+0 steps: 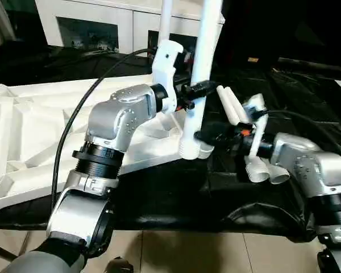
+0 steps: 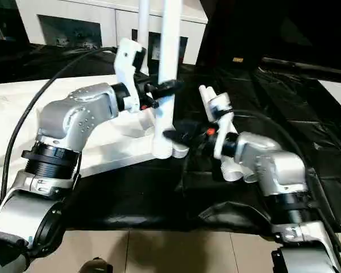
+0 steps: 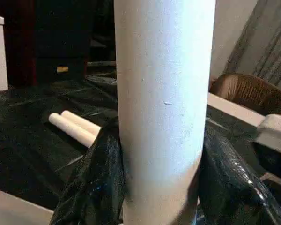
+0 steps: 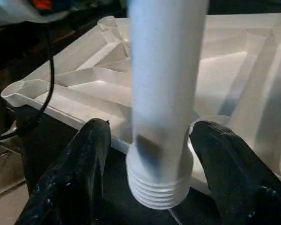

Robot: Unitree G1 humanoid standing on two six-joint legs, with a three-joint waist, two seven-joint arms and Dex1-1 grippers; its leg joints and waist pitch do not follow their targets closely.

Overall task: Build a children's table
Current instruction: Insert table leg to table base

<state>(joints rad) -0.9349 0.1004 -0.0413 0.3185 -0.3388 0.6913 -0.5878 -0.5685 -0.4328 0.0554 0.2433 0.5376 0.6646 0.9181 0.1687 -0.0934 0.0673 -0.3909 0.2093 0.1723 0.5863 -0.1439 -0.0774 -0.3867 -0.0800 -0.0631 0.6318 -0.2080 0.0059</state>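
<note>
A: Leg (image 1: 200, 85) is upright at the tabletop's (image 1: 34, 131) right near corner, left gripper (image 1: 200, 88) clamped on it.

B: We see the right gripper (image 4: 150, 164) open around its threaded end.

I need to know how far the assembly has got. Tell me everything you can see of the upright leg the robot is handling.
The leg is a long, smooth white tube, plastic by its look, standing nearly upright and running out of the picture's top. Its lower end carries a ribbed, threaded collar, hanging just past the corner of the upturned tabletop, not yet screwed in. The left gripper clamps its shaft. The right gripper has its fingers open either side of the collar, not touching.
</note>
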